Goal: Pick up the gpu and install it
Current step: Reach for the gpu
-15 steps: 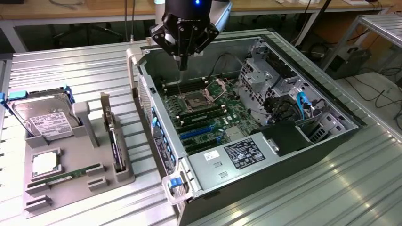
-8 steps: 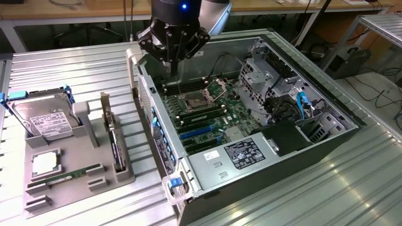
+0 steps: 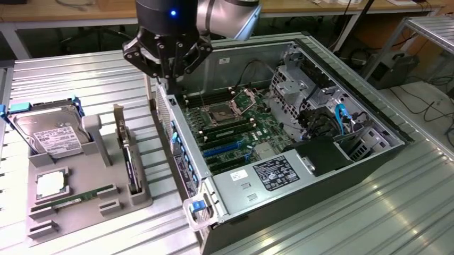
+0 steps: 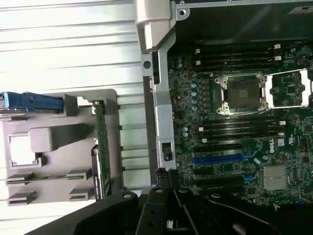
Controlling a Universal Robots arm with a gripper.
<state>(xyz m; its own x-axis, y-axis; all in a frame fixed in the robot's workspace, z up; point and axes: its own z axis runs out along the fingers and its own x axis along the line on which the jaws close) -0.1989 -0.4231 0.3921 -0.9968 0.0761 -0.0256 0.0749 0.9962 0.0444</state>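
Note:
The gpu (image 3: 127, 156) is a thin black card standing on edge in a slot of the grey holder (image 3: 71, 218), its silvery bracket at the far end. The wrist view looks down on the gpu (image 4: 101, 147) as a narrow strip in the holder (image 4: 58, 161). My gripper (image 3: 170, 84) hangs shut and empty over the open computer case's (image 3: 212, 186) wall that faces the holder. It is well above and beyond the gpu. The wrist view has the gripper (image 4: 164, 180) over that same wall, beside the motherboard (image 4: 234, 147).
The holder also carries a silver hard drive (image 3: 50, 133), a processor chip (image 3: 52, 183) and a green memory stick (image 3: 74, 197). Inside the case lie blue expansion slots (image 3: 223, 149), a processor socket (image 3: 220, 114), a power supply (image 3: 277, 172) and cables. The table is ribbed metal.

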